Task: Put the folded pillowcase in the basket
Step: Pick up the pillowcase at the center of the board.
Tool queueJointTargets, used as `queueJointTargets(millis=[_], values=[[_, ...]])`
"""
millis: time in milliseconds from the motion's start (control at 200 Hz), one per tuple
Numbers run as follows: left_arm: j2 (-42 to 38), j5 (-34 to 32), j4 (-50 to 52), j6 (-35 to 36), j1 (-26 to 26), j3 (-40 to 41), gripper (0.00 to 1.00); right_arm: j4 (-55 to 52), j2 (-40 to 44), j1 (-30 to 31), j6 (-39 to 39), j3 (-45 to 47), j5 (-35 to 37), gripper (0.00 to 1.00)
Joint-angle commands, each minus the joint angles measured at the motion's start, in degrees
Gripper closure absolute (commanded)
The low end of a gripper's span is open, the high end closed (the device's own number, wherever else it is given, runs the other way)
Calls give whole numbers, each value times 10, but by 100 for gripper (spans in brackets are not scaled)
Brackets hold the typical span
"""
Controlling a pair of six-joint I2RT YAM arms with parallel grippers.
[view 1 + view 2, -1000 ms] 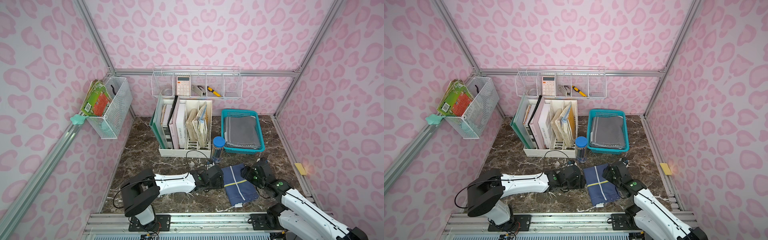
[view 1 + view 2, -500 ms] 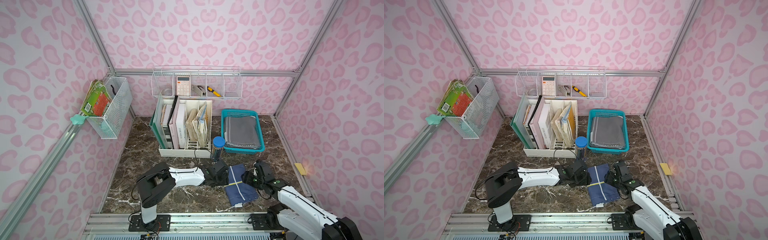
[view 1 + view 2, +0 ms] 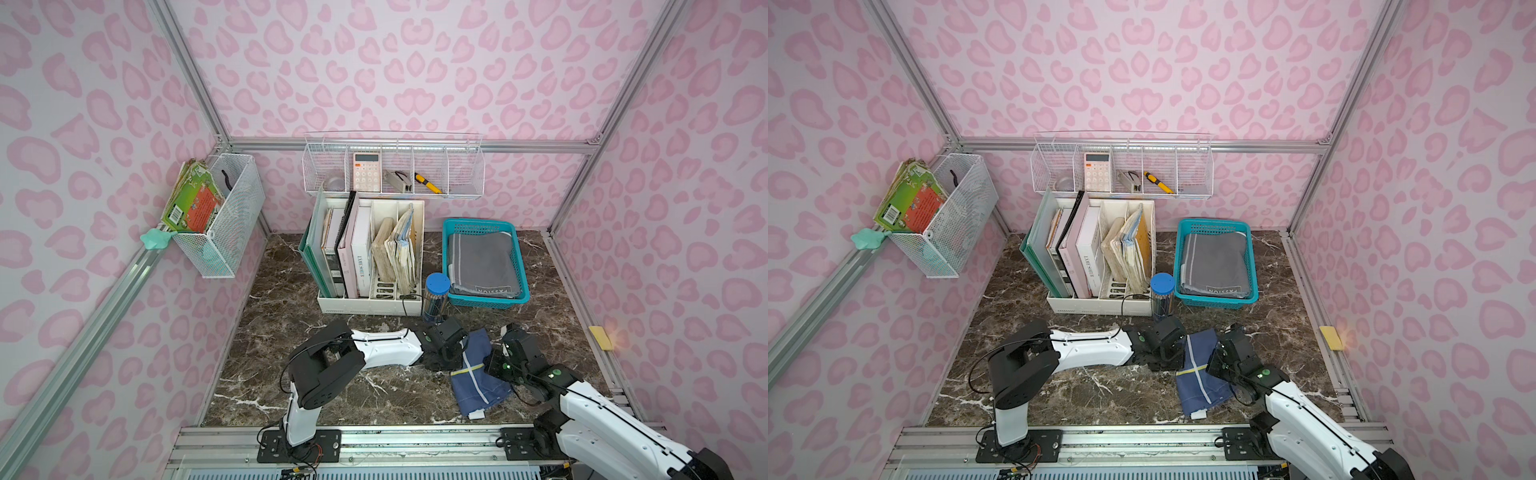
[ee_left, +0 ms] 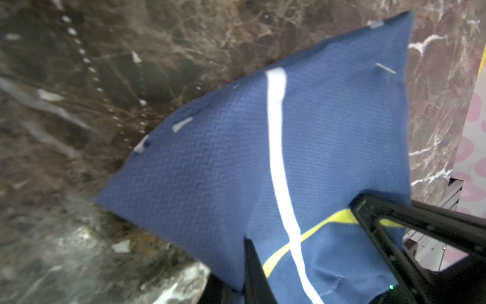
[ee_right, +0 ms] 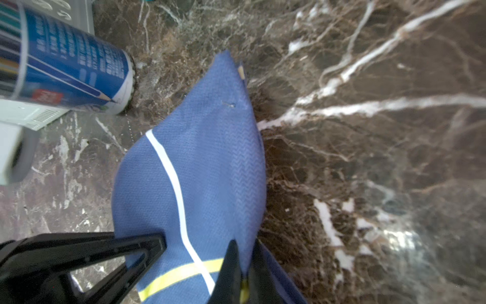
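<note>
Your arms have moved in: left gripper (image 3: 460,354) and right gripper (image 3: 495,362) now pinch the blue pillowcase (image 3: 478,376) on the table (image 3: 282,299). A pencil tube (image 3: 436,297) stands by the front left corner of the basket (image 3: 486,302), which holds grey cloth (image 3: 482,262).

- Walls (image 3: 415,62): you see pink panels with darker pink spots on three sides, evenly lit.
- Frame rails (image 3: 395,144): silver bars run along your wall joints.
- Floor (image 3: 291,332): dark brown marble, white veins.
- Wire bin (image 3: 237,232): white, hung on a side wall.
- Wire shelf (image 3: 457,178): white, on your back wall.
- File rack (image 3: 365,305): white, below that shelf, holding books (image 3: 360,249).
</note>
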State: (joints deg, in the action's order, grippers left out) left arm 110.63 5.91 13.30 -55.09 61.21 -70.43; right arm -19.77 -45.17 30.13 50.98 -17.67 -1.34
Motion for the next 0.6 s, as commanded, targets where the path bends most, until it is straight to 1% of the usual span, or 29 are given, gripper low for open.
queueJointTargets(millis=[0, 50, 165, 180, 295, 375, 465, 510, 595], values=[[-11, -42, 75, 35, 12, -44, 97, -42, 30, 1, 11, -23, 36, 99], [-13, -58, 101, 44, 18, -72, 100, -58, 44, 1, 12, -36, 44, 100], [-19, -79, 146, 64, 24, -125, 100, -90, 71, 1, 12, -73, 62, 100], [-20, -81, 151, 66, 25, -143, 100, -92, 73, 1, 11, -78, 65, 100], [-19, -97, 194, 86, 25, -211, 100, -113, 83, 1, -2, -126, 93, 100], [-12, -108, 216, 107, 25, -260, 100, -114, 81, -1, -18, -159, 115, 100], [0, -123, 206, 152, 25, -298, 100, -106, 68, -5, -40, -189, 132, 100], [6, -137, 201, 161, 24, -315, 100, -97, 58, -10, -52, -203, 136, 100], [18, -143, 212, 175, 13, -357, 100, -73, 38, -30, -77, -224, 131, 100]])
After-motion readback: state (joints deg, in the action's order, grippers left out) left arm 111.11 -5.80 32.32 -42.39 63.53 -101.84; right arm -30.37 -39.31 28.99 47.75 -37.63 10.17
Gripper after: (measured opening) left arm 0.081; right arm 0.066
